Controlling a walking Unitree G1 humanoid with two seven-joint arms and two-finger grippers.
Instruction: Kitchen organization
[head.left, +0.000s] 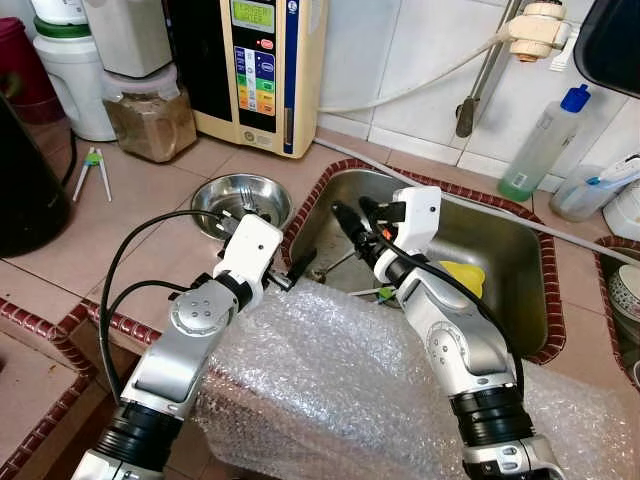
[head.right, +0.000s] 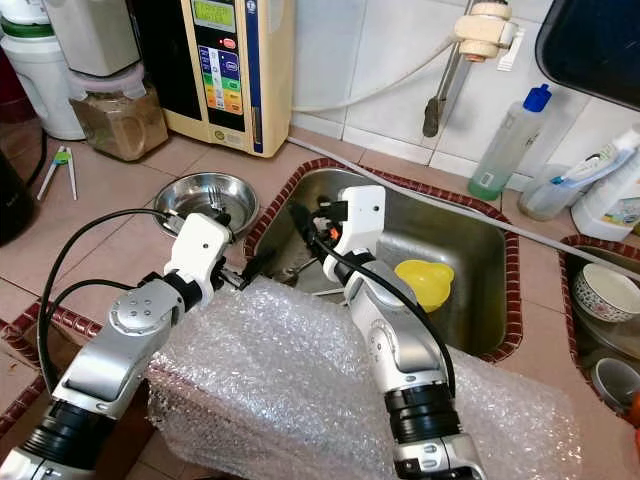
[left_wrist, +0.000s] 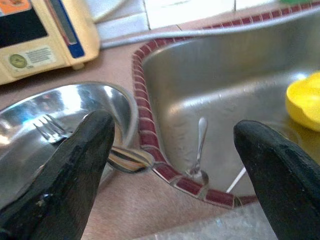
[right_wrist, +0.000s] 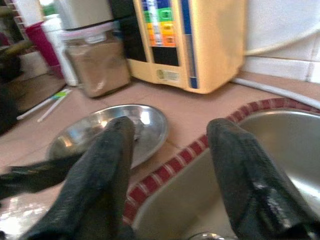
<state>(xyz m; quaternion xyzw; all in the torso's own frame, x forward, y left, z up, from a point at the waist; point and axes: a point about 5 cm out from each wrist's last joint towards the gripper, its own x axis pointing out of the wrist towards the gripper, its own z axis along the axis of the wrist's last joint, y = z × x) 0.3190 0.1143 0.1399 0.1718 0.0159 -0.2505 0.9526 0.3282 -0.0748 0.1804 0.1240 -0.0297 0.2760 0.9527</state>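
Both grippers spread, empty: left gripper (head.left: 297, 270) at the sink's (head.left: 520, 255) left rim, right gripper (head.left: 352, 218) over its basin. Spoon (left_wrist: 198, 150) lies in the sink near that rim; fork (left_wrist: 50, 129) in steel bowl (head.left: 215, 192) beside it. Water machine (head.left: 262, 70) labels unreadable.

One stainless steel sink basin (head.left: 520, 290) is sunk into the tiled counter (head.left: 130, 215), and inside it lie one metal spoon (left_wrist: 198, 150) and one yellow plastic cup (head.right: 424, 281). One shallow round steel bowl (head.left: 241, 199) sits by the sink's left edge, holding one steel fork (left_wrist: 50, 129). Along the counter's back edge stand one cream water-purifier box (head.left: 262, 70) and one lidded clear jar of brown powder (head.left: 148, 118). One clear bottle with a blue cap (head.left: 542, 145) stands beyond the sink's far right corner. One patterned ceramic bowl (head.right: 603, 291) rests at the counter's right edge. One sheet of bubble wrap (head.left: 330, 385) covers the near edge.
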